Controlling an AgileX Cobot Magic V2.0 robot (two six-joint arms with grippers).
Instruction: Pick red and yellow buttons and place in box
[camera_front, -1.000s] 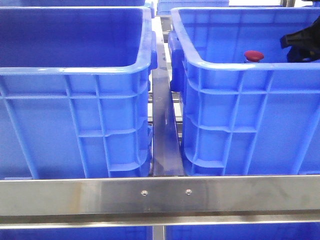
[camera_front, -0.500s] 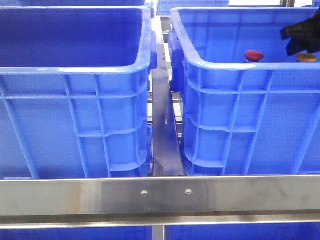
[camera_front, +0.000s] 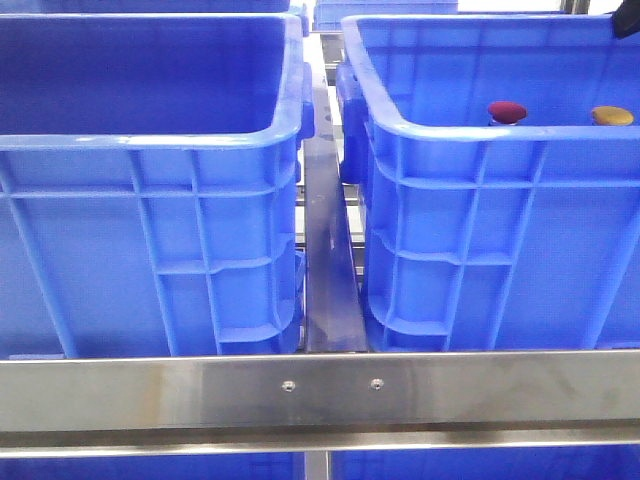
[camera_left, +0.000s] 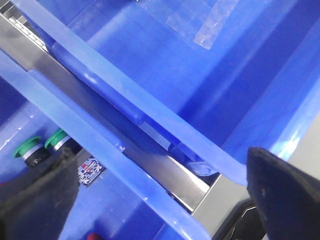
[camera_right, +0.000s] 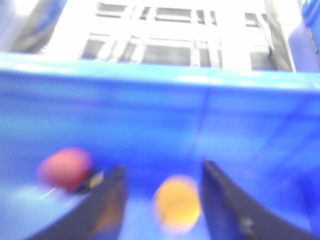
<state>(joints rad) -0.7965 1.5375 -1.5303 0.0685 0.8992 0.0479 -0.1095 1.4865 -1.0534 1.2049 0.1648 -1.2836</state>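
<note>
Two blue crates stand side by side in the front view. In the right-hand box stand the red button and the yellow button, their caps just above the near rim. The blurred right wrist view has the red button to one side and the yellow button below the gap of my open right gripper, which holds nothing. Only a dark tip of that arm shows at the front view's top right corner. My left gripper is open and empty over two crate rims.
The left crate shows no contents from the front. A steel rail runs between the crates and a steel bar crosses in front. Under my left gripper lie two green buttons and a small circuit board in another crate.
My right gripper has risen out of the right box toward the top right corner, leaving the yellow button uncovered beside the red one. The red button has not moved.
</note>
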